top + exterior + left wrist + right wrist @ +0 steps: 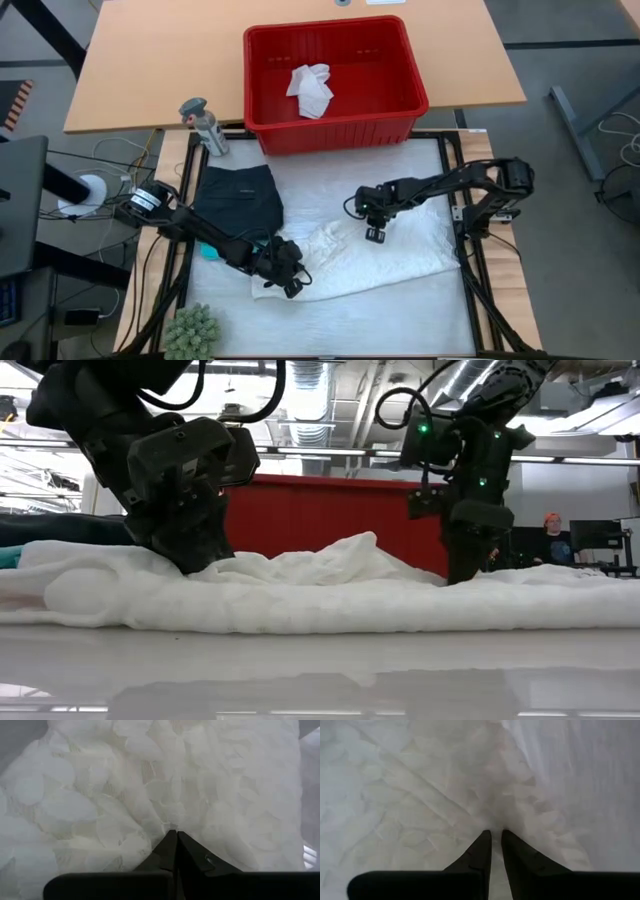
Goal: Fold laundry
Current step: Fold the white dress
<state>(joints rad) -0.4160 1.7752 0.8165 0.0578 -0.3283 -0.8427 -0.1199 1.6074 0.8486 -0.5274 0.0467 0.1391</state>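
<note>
A white, textured garment (360, 255) lies crumpled across the middle of the white table top. My left gripper (291, 283) is down on its left end, fingers shut. My right gripper (376, 234) is down on its far edge near the middle, fingers nearly together. Black shorts (238, 198) lie flat to the left, and a bit of teal cloth (208, 251) shows beside my left arm. In the low view the white garment (330, 595) forms a long low heap, with both grippers sunk into it. My left gripper pinches the white garment near its left end (167, 822), coming from above and pointing down. The fingertips (170, 842) are closed into the cloth; how many layers cannot be seen. The garment lies on the table. My right gripper has its fingertips (482, 842) on the garment's far edge (495, 817), coming from above, with cloth gathered at the narrow slit between them. The garment rests on the table, slack.
The red basket (330, 128) stands at the table's far edge with one white cloth (311, 88) inside. A grey spray bottle (205, 125) stands to the basket's left. A green fuzzy plant (192, 330) sits at the near left corner. A person (552, 535) sits far behind.
</note>
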